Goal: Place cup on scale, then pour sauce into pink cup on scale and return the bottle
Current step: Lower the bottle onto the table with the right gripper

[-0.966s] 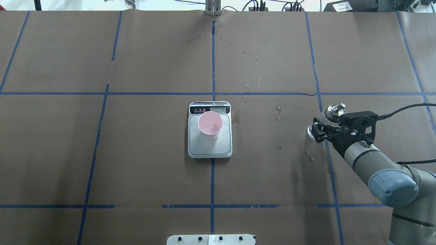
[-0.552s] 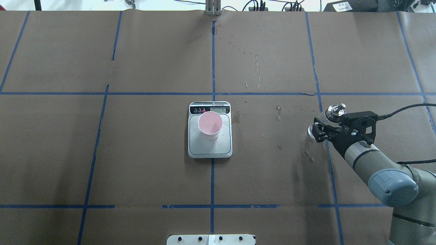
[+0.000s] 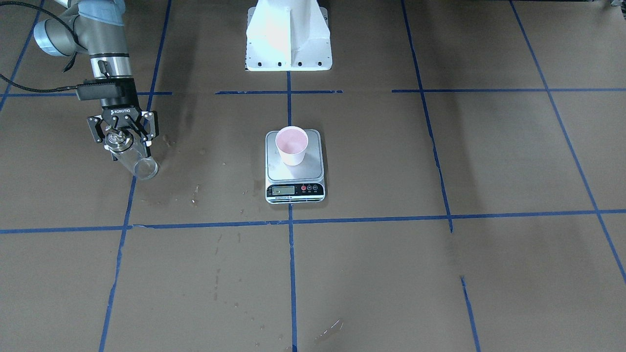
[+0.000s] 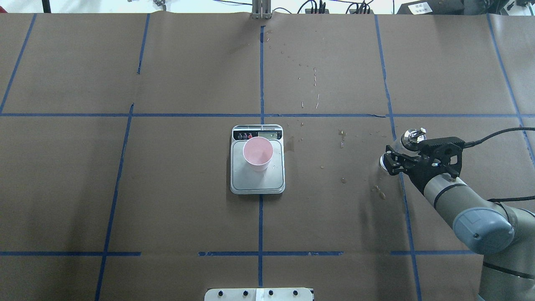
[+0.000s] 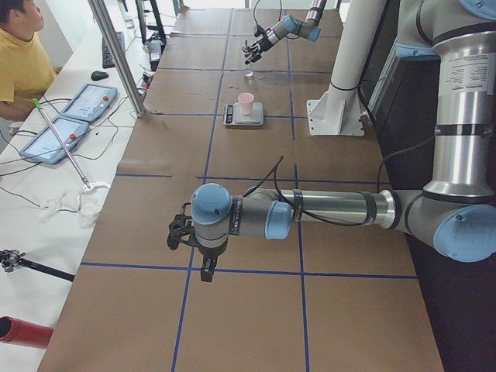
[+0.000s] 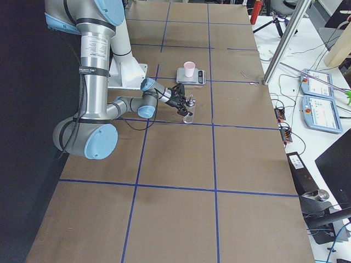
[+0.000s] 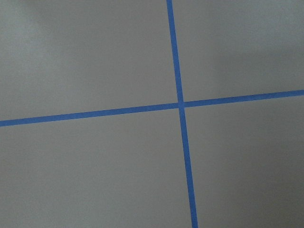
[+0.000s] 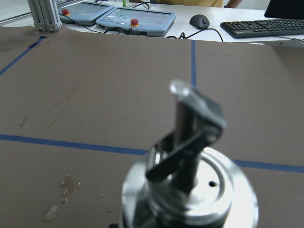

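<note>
On the brown-papered worktop (image 4: 167, 209), the cup (image 4: 258, 152) sat on the scale (image 4: 276, 184) while the right hand (image 3: 122, 139), clamped on the bottle (image 3: 139, 164) well apart, had opened slightly, likely returning it; the left hand (image 5: 180, 232), can't tell.

pink cup (image 3: 292, 144), silver-grey scale (image 3: 313, 169), clear silver-capped bottle (image 3: 138, 165), blue-lined brown table (image 3: 489, 156)

In the overhead view the scale (image 4: 257, 182) lies at mid-frame, astride the central tape line (image 4: 260, 217), its display end toward the top. The cup (image 4: 258, 153) stands on its platform, nearer that display end. The bottle (image 4: 413, 136) is at right of frame, well apart from the scale, in the grasp of the right gripper (image 4: 388, 160) (front-facing view: upper left).
</note>
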`<state>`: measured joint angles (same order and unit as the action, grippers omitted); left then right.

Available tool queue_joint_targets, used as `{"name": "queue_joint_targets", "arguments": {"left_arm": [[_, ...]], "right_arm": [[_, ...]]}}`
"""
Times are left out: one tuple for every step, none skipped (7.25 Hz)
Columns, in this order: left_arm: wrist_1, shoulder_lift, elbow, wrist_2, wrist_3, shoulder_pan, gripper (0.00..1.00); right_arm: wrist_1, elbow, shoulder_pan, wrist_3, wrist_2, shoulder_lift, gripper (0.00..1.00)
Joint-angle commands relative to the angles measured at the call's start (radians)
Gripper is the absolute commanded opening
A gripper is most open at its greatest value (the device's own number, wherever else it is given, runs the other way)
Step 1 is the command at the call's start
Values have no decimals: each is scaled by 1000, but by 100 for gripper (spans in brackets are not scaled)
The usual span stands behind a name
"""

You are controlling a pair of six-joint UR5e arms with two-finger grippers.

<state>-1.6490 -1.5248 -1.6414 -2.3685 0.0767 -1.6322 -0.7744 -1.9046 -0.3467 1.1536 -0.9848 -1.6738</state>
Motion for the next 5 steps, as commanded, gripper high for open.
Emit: {"name": "queue_joint_targets", "arguments": {"left_arm": [[0,0,0,0,0,0,100],[0,0,0,0,0,0,100],[0,0,0,0,0,0,100],[0,0,0,0,1,0,100],[0,-2,-2,0,0,0,100]], "right_arm": [[1,4,0,0,0,-1,99],[1,4,0,0,0,-1,99],[1,4,0,0,0,-1,100],[1,6,0,0,0,-1,100],[1,4,0,0,0,-1,100]]}}
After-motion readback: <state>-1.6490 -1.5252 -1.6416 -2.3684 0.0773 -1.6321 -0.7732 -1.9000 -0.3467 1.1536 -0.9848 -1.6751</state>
